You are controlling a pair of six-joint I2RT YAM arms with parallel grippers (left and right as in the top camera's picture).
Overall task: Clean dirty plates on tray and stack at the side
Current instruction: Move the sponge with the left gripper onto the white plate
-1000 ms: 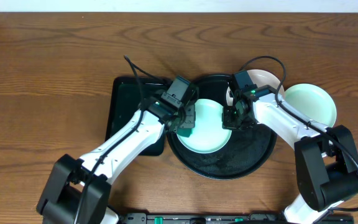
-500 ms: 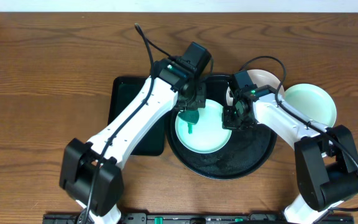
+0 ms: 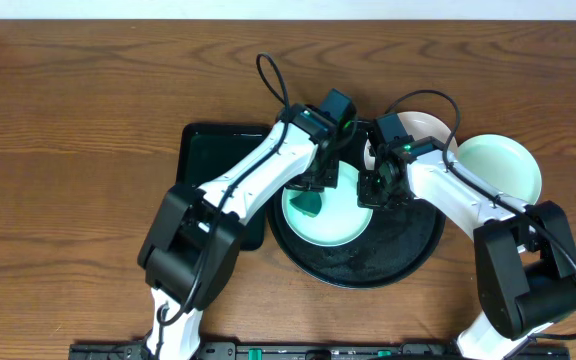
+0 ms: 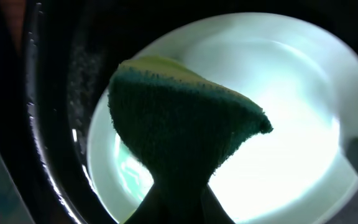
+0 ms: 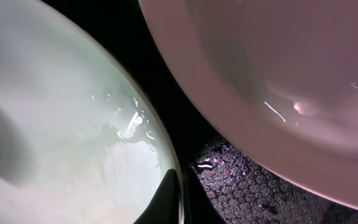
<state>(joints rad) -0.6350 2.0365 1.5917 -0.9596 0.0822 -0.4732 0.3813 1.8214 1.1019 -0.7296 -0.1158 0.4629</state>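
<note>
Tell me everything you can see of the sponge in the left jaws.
The sponge is a soft pad with a dark green, coarse scrubbing face and a thin yellow layer along its far edge. The left jaws pinch one end, so it fans out wide beyond them, slightly folded. It sits over the wet, pale mint plate in the black tray; whether it touches the plate cannot be told.
</note>
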